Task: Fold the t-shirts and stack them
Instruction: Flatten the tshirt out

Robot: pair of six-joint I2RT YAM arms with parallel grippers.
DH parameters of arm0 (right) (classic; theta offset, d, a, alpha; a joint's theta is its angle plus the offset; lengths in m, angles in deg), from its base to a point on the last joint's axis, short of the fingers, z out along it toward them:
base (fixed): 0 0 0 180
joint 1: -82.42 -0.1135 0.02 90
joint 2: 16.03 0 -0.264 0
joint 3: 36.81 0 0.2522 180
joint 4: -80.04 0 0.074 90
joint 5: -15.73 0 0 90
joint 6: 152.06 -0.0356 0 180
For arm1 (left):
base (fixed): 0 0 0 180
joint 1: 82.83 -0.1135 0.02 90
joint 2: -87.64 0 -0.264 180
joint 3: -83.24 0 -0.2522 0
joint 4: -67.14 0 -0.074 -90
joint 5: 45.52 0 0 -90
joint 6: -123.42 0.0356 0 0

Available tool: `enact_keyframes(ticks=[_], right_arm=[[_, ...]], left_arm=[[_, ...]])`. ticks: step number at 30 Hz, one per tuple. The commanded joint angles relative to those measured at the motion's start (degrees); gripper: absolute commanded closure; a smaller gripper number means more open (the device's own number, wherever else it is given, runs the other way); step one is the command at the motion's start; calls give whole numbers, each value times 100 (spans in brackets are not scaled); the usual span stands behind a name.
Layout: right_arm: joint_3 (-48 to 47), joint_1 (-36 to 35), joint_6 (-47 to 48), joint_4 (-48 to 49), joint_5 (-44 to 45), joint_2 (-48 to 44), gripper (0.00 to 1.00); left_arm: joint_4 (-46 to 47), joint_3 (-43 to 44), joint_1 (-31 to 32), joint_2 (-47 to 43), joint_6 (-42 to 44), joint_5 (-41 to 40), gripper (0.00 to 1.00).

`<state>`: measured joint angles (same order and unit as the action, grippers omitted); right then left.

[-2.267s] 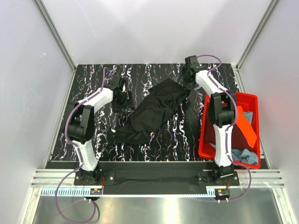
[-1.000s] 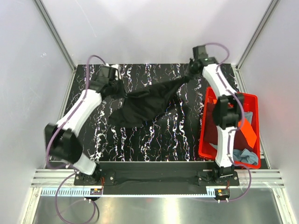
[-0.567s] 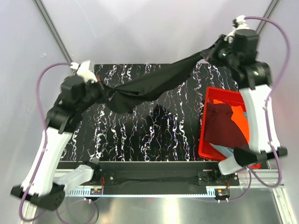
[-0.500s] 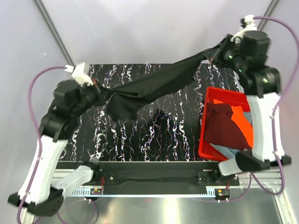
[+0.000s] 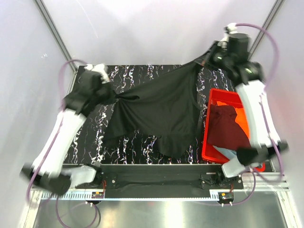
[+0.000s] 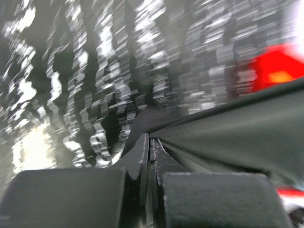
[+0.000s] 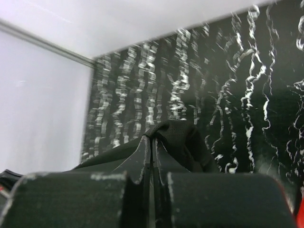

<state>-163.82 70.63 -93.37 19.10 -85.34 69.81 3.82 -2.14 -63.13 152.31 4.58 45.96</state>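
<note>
A plain black t-shirt (image 5: 164, 111) hangs spread in the air above the marbled table (image 5: 152, 76), stretched between both arms. My left gripper (image 5: 115, 98) is shut on its left corner; the wrist view shows the cloth (image 6: 228, 128) pinched at the fingertips of that gripper (image 6: 150, 139). My right gripper (image 5: 202, 61) is shut on the right corner, high at the back; the bunched cloth (image 7: 178, 135) sits at the tips of that gripper (image 7: 152, 137). A maroon t-shirt (image 5: 228, 130), an orange one (image 5: 247, 121) and a grey-blue one (image 5: 228, 153) lie in the red bin (image 5: 207, 137).
The red bin stands at the table's right edge, under the right arm. Pale enclosure walls with metal posts (image 5: 54, 40) close in the back and sides. A black rail (image 5: 152, 179) runs along the near edge by the arm bases.
Both arms swung the black t-shirt up off the table and pulled it apart. It now hangs open as a wide sheet instead of a twisted band, its hem dropped toward the near edge.
</note>
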Motion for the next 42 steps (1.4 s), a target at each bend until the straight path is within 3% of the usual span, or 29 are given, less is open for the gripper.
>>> enact_keyframes(ticks=[1,2,4,5,6,8,10,11,13,17,20,24,26,30,34,42], right_arm=[[32,98,274,674,237,1081,98],[-221,107,335,701,289,1345,98],[-643,107,476,510,281,2229,87],[-1394,116,555,264,333,2566,62],[-1941,107,721,-130,386,3291,58],[-3352,107,889,-1369,526,3893,51],[-3878,107,1065,-2299,606,4335,43],[-3793,98,1118,-2496,693,4318,42],[-3102,11,1171,-2569,677,3785,39],[135,-788,1215,-1674,667,2010,39],[1886,-1526,559,-1295,422,823,42],[3816,-2291,-199,-627,149,-504,49],[4579,-2607,-480,-372,44,-700,51],[5216,-3013,-709,-467,315,-867,49],[5743,-3013,-1122,-354,692,-929,45],[6482,-3013,-2405,419,931,-543,44]], left_arm=[[-370,70,-186,1169,396,-903,100],[-327,227,-325,1380,458,-921,100],[-334,578,-502,2177,607,-1017,72],[-579,789,-677,2504,608,-1122,56],[-694,1304,-748,2760,660,-1193,50],[-870,1668,-810,3148,713,-1289,45],[-836,1679,-801,3105,784,-1290,27],[-775,1557,-801,2931,757,-1229,24],[-731,901,-801,2649,626,-983,23],[-521,-691,-801,1535,143,-684,26],[-257,-1922,-819,585,-436,-482,31],[-133,-2680,-942,73,-833,-386,35],[24,-2882,-1099,99,-886,-184,36],[280,-2970,-1249,204,-887,449,38],[456,-3102,-1329,187,-921,582,46],[535,-3287,-1566,143,-957,784,50]])
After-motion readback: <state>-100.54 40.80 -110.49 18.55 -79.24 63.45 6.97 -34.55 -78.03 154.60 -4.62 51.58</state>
